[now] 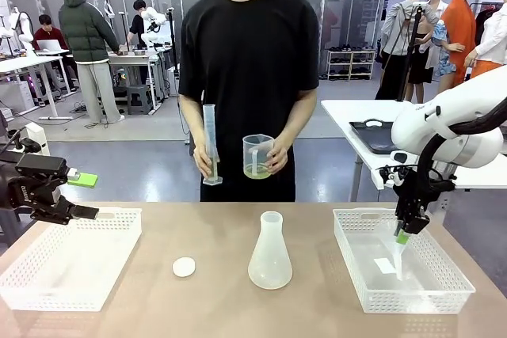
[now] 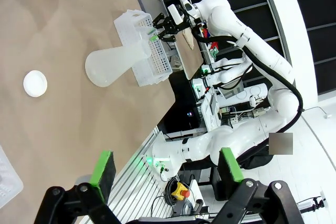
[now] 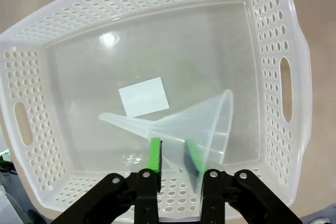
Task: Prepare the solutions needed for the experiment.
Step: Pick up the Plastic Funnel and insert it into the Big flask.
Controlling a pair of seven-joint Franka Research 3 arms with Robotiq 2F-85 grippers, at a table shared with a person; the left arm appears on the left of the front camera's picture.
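Note:
The solutions show as pale yellow-green liquid [image 1: 257,170] at the bottom of a clear beaker [image 1: 258,148] that the person holds in one hand. In the other hand the person holds a tall graduated cylinder [image 1: 211,144]. A frosted conical flask [image 1: 270,252] [image 2: 113,64] stands mid-table. My right gripper [image 1: 403,235] [image 3: 173,150] reaches down into the right basket [image 1: 451,275] [image 3: 294,77] and is shut on a clear plastic funnel [image 3: 207,119] [image 1: 398,259] where the cone meets the stem. Over the left basket [image 1: 47,290] my left gripper [image 1: 85,196] [image 2: 166,166] hovers open and holds nothing.
A small white round cap [image 1: 184,267] [image 2: 35,83] lies on the table left of the flask. A white paper label [image 3: 143,96] lies on the right basket's floor. The person stands at the far edge, close to the middle.

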